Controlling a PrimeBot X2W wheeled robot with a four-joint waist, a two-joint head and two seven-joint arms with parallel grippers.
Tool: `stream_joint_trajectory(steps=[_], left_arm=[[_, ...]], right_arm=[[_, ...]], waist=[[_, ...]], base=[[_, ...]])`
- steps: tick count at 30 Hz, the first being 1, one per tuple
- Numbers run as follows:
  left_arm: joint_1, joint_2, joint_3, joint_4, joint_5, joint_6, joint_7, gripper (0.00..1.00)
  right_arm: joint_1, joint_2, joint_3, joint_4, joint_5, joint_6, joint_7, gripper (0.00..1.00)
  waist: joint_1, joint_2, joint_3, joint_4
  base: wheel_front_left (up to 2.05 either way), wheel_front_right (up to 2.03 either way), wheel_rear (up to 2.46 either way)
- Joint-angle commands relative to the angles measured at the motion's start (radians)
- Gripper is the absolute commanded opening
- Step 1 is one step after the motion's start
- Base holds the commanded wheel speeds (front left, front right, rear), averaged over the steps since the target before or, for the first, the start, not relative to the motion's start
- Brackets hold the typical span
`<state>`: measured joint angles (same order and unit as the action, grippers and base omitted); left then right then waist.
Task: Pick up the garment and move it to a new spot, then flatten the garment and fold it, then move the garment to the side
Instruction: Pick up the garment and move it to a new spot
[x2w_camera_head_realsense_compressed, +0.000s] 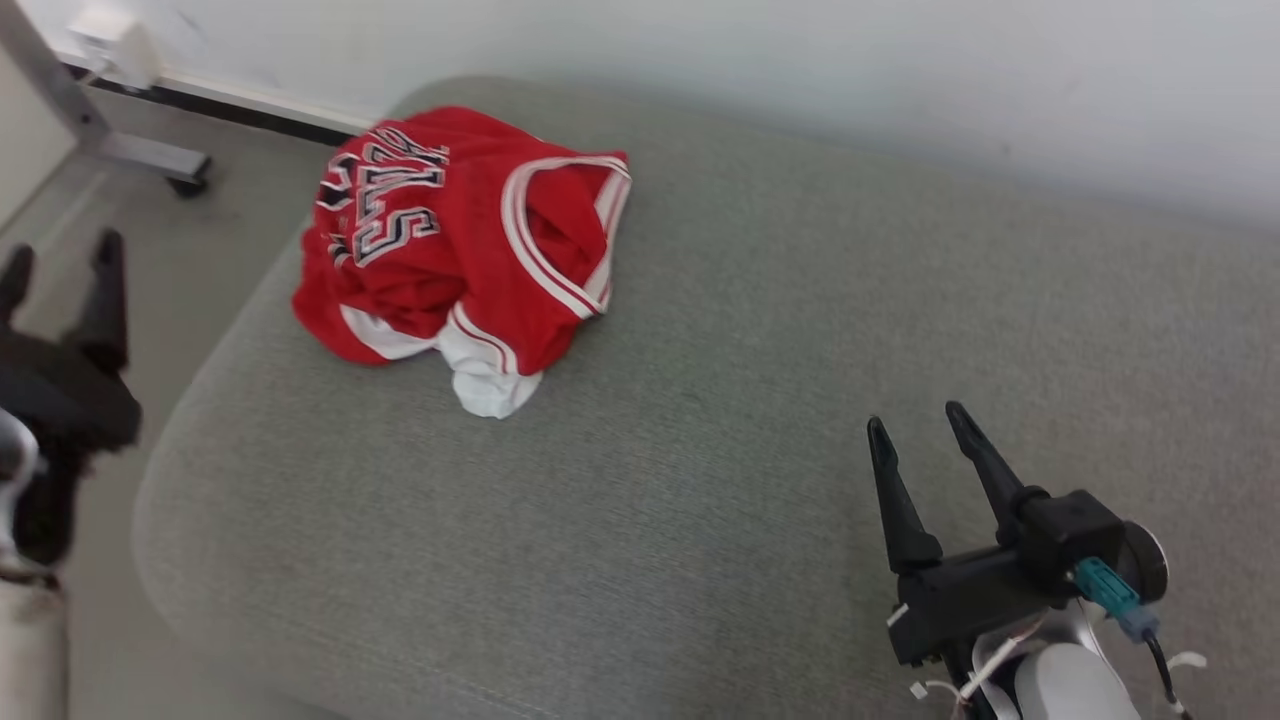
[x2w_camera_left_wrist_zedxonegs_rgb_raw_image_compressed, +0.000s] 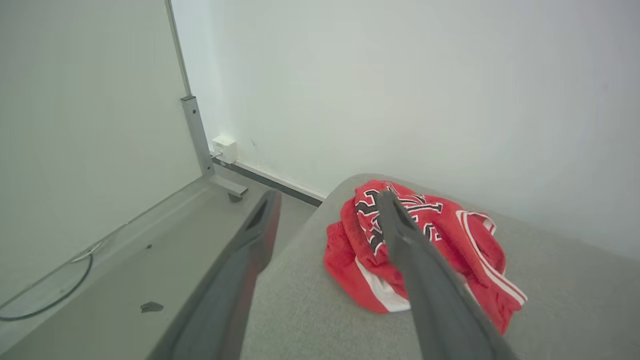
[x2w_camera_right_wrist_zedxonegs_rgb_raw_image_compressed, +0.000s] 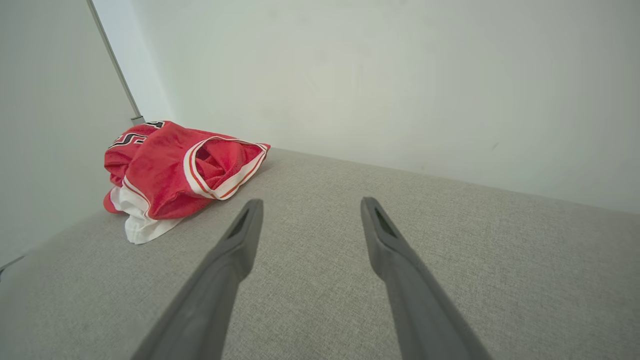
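Head view has the jersey (x2w_camera_head_realsense_compressed: 460, 250) bunched at the far-left corner of the cushion (x2w_camera_head_realsense_compressed: 720, 380), nearer the left gripper (x2w_camera_head_realsense_compressed: 62, 255) than the right gripper (x2w_camera_head_realsense_compressed: 915, 418), both spread wide.

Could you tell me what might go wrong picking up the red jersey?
The jersey lies near the left edge of the cushion; a sideways tug might drag it onto the floor.
It is bunched in layers, so a pinch may catch only one fold.
The open left gripper hangs off that edge and might clip it swinging in.
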<state>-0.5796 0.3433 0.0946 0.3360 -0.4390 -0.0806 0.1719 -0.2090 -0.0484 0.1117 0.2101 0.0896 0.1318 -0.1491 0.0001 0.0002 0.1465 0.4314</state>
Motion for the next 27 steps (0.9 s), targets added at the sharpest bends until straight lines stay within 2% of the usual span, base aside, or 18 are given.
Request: stream_joint_trajectory(steps=[1, 3, 6, 10, 13, 14, 19, 22, 27], left_arm=[[-0.056, -0.007, 0.019, 0.025, -0.052, -0.003, 0.047, 1.00], [-0.107, 0.012, 0.043, 0.054, -0.102, 0.004, 0.129, 1.00], [-0.179, 0.012, 0.087, 0.086, -0.188, 0.034, 0.252, 1.00], [-0.234, 0.028, 0.127, 0.096, -0.270, 0.105, 0.427, 1.00], [-0.245, 0.068, 0.125, 0.073, -0.270, 0.154, 0.540, 1.00], [-0.245, 0.068, 0.125, 0.073, -0.270, 0.154, 0.540, 1.00], [-0.219, 0.117, 0.140, 0.029, -0.244, 0.215, 0.586, 1.00], [-0.174, 0.167, 0.116, 0.020, -0.181, 0.234, 0.593, 1.00], [-0.106, 0.202, 0.092, -0.029, -0.122, 0.266, 0.593, 1.00]], right_arm=[[-0.023, -0.003, 0.010, -0.009, -0.011, -0.002, 0.002, 1.00], [-0.041, -0.003, 0.037, -0.016, -0.012, -0.002, -0.001, 1.00], [-0.059, -0.003, 0.073, -0.017, -0.005, -0.002, -0.010, 1.00], [-0.082, -0.003, 0.119, -0.010, 0.007, -0.002, -0.020, 1.00], [-0.097, -0.003, 0.144, -0.006, 0.017, -0.002, -0.029, 1.00], [-0.097, -0.003, 0.144, -0.006, 0.017, -0.002, -0.029, 1.00], [-0.113, -0.003, 0.160, 0.007, 0.029, -0.002, -0.045, 1.00], [-0.118, -0.002, 0.163, 0.016, 0.031, -0.002, -0.050, 1.00], [-0.105, -0.002, 0.160, 0.016, 0.029, -0.002, -0.054, 1.00]], waist=[[-0.0001, -0.0002, 0.159, -0.153], [-0.0001, -0.0002, 0.193, -0.192], [-0.0001, -0.0002, 0.229, -0.243], [-0.0001, -0.0002, 0.269, -0.303], [-0.0001, -0.0002, 0.293, -0.341], [-0.0001, -0.0002, 0.293, -0.341], [-0.0001, -0.0002, 0.314, -0.384], [-0.0001, -0.0002, 0.315, -0.405], [-0.0001, -0.0002, 0.313, -0.426]], base=[[0.00, 0.00, 0.00], [0.00, 0.00, 0.00], [0.00, 0.00, 0.00], [0.00, 0.00, 0.00], [0.00, 0.00, 0.00], [0.00, 0.00, 0.00], [0.00, 0.00, 0.00], [0.00, 0.00, 0.00], [0.00, 0.00, 0.00]])
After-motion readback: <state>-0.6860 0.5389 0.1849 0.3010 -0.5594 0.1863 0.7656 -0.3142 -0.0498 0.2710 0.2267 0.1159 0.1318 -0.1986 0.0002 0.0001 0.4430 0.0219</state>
